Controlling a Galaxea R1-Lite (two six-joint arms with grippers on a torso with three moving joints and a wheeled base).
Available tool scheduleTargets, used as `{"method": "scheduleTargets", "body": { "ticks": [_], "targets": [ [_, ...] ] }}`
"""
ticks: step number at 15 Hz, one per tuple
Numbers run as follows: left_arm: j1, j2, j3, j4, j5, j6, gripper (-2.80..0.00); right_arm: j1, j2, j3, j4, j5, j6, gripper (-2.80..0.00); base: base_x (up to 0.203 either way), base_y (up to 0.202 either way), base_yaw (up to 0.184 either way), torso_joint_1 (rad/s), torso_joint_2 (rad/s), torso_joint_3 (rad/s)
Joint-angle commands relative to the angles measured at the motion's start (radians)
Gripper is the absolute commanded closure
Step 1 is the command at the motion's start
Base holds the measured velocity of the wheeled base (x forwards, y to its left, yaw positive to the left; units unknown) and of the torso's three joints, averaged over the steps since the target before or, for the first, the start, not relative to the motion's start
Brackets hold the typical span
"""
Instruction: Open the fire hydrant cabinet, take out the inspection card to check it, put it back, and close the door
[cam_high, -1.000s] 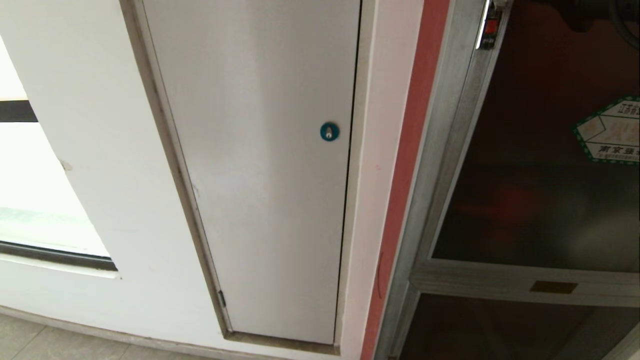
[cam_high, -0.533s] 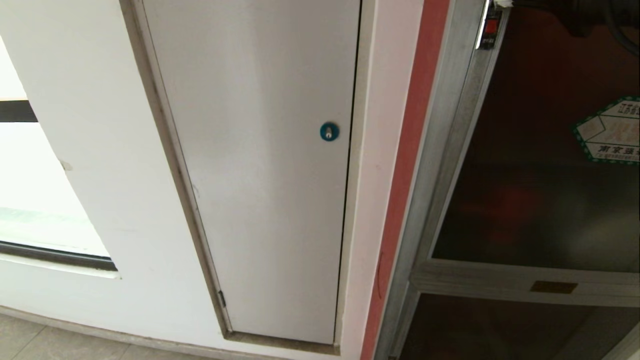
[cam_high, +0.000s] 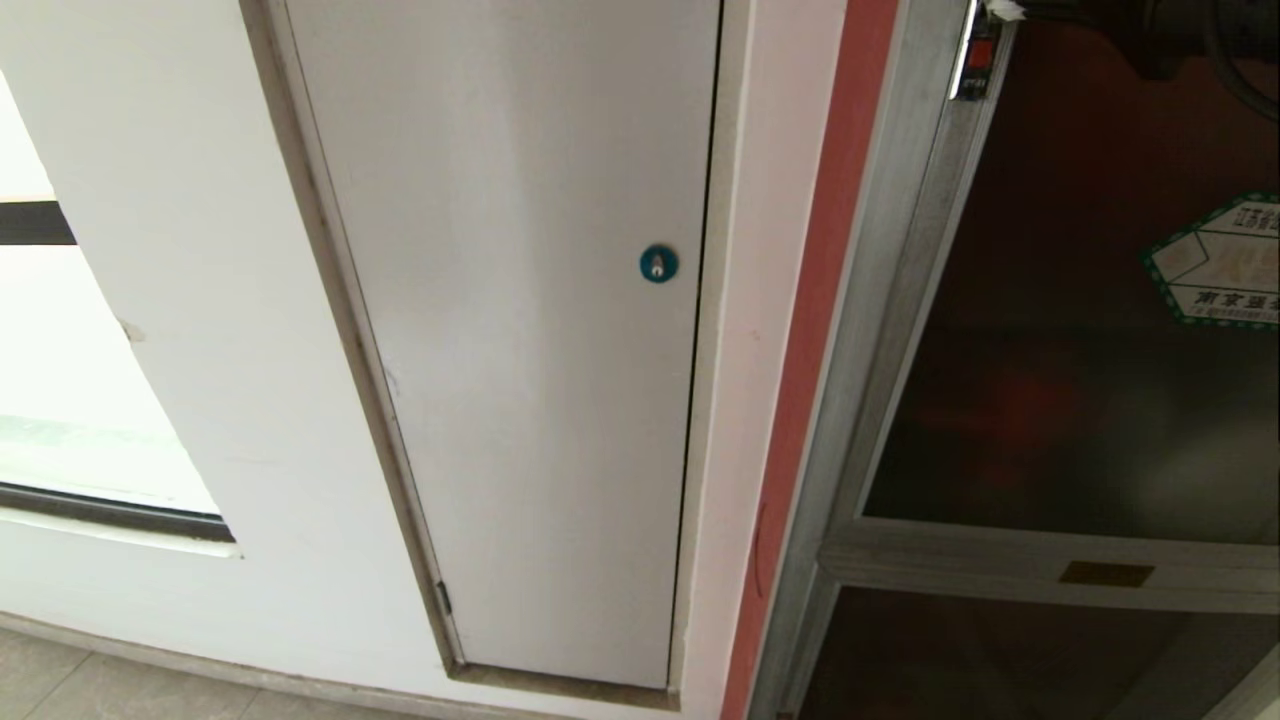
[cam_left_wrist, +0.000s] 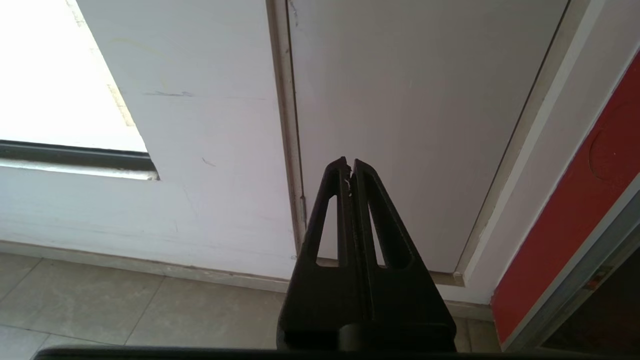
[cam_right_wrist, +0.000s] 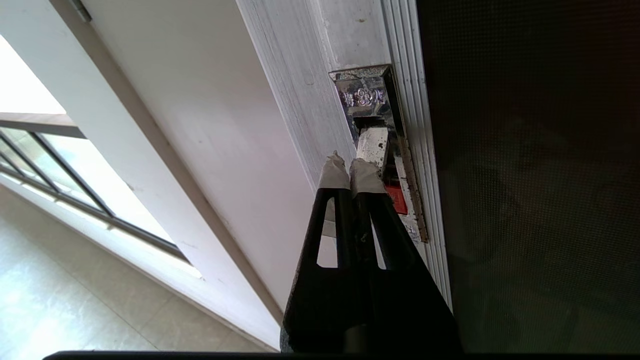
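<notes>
- Door (cam_high: 1080, 300) of the fire hydrant cabinet (cam_high: 900, 300) looks shut; its dark glass fills the right edge of the head view, beside the plain white door (cam_high: 520, 350) with its blue round lock (cam_high: 659, 263).
- Inspection card: not visible in any view, presumably inside the cabinet, so nothing can be said of how it lies.
- Right gripper (cam_right_wrist: 349, 172) has its taped fingertips pressed together, holding nothing, the tips right at the red-and-chrome latch (cam_right_wrist: 380, 150) on the door's left frame edge; whether they touch it I cannot tell.
- Risk: closed tips pushing on polished chrome could skid off onto the frame, leaving the latch unreleased.
- Risk: a slip towards the glass could knock the panel, since the latch sits just beside it.
- Risk: if the tips hook only the latch's edge, the door may spring back before it swings clear.
- Left gripper (cam_left_wrist: 349, 167) hangs parked low before the white door, fingers pinched together and empty; it looks too far off to help catch the door.
</notes>
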Motion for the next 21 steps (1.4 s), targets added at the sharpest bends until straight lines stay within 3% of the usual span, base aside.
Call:
{"method": "scheduleTargets", "body": {
  "ticks": [1,21],
  "targets": [
    [0.0,0.001,0.002,0.0,0.0,0.0,0.0,-0.001,0.007,0.0,0.003,0.001,0.003,0.0,0.0,0.0,0.0,0.0,0.0,0.0],
    [0.0,0.001,0.002,0.0,0.0,0.0,0.0,-0.05,0.065,-0.003,-0.021,0.001,0.002,0.0,0.0,0.0,0.0,0.0,0.0,0.0]
  ]
}}
